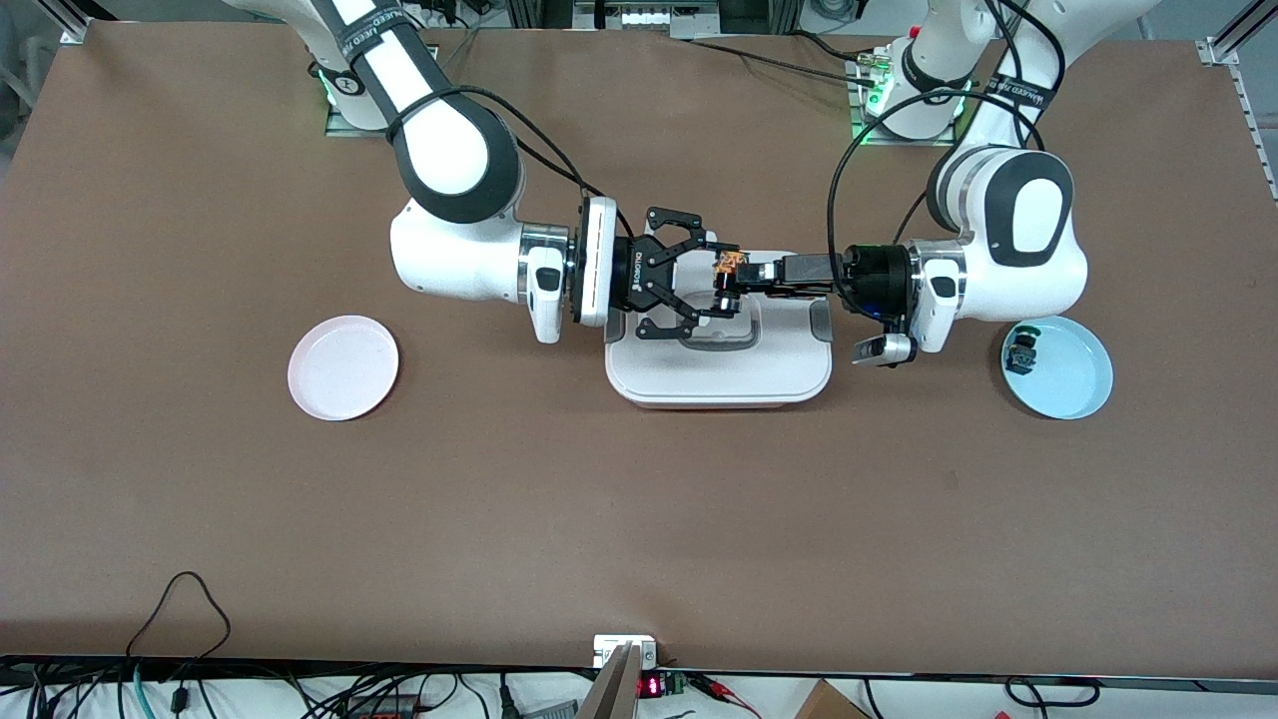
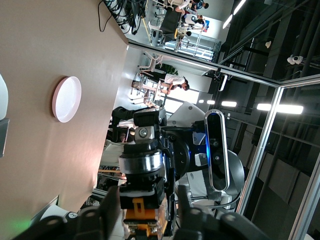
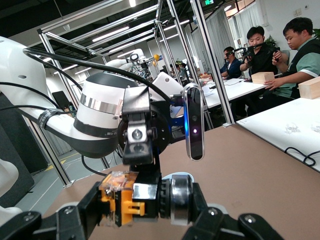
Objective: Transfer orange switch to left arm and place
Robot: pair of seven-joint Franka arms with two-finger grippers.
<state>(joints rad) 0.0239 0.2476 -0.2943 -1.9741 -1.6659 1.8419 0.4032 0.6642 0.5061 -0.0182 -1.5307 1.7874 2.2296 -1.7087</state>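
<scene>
The orange switch (image 1: 730,270) hangs in the air over the white box (image 1: 719,377), held between both grippers. My right gripper (image 1: 727,282) reaches in from the right arm's end and is shut on it, one finger on the orange end and one on the metal ring (image 3: 180,200). My left gripper (image 1: 745,278) comes from the other end and is shut on the black body. In the left wrist view the switch (image 2: 142,200) sits between my left gripper's (image 2: 147,220) dark fingers. The right wrist view shows the switch (image 3: 132,200) in my right gripper (image 3: 145,210).
A pale blue plate (image 1: 1073,384) at the left arm's end holds a small black switch with a green cap (image 1: 1023,352). A pink plate (image 1: 342,366) lies at the right arm's end; the same pink plate (image 2: 66,98) shows in the left wrist view.
</scene>
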